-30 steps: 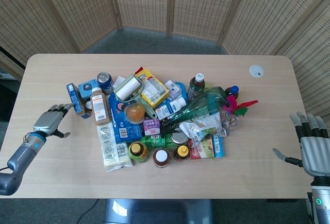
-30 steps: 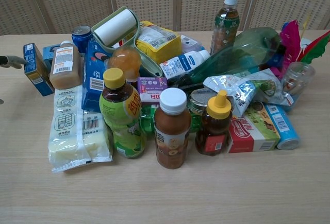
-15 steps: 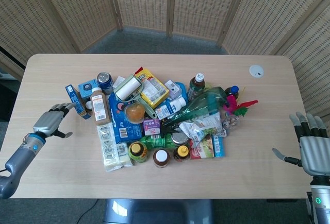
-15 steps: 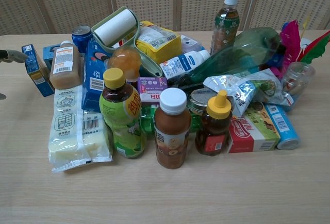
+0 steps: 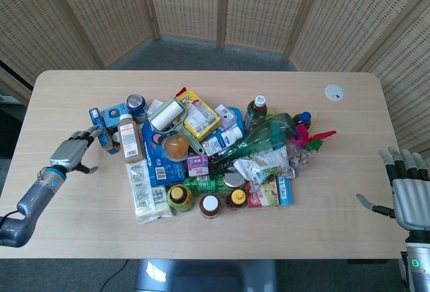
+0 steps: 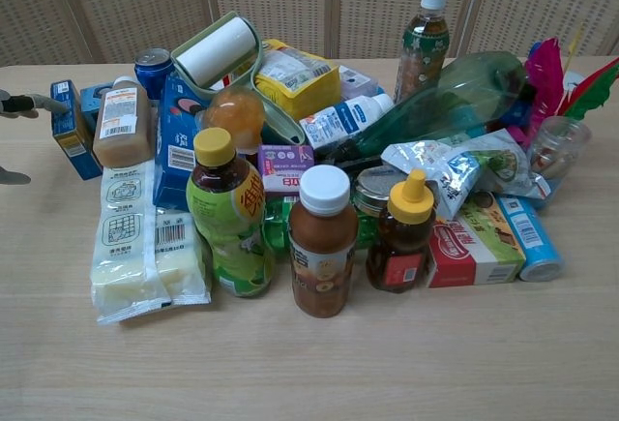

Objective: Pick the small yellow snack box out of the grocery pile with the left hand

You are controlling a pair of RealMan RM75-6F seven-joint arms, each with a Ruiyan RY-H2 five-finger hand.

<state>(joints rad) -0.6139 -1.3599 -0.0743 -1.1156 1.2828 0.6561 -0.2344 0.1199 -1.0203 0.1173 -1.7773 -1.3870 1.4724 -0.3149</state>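
Observation:
A yellow snack package (image 5: 196, 113) lies on top of the grocery pile to the right of the white roll; the chest view shows it as a yellow snack package (image 6: 294, 74) too. A small blue box with a yellow side (image 5: 101, 128) stands at the pile's left edge, also seen as a small blue box (image 6: 70, 128) in the chest view. My left hand (image 5: 74, 151) is just left of that box, fingers spread, fingertips (image 6: 27, 104) at its upper corner, holding nothing. My right hand (image 5: 410, 197) rests open, far right at the table's front edge.
The pile holds a brown drink bottle (image 5: 130, 139), a blue can (image 5: 136, 103), a white roll (image 5: 168, 115), a green bottle (image 5: 269, 133) and several bottles at the front (image 6: 323, 241). A flat white packet (image 5: 144, 192) lies front left. Bare table (image 5: 67, 97) surrounds the pile.
My left hand has moved right and slightly away from me, pushing the small blue box, which shifted and tilted a little. The right hand has stayed put.

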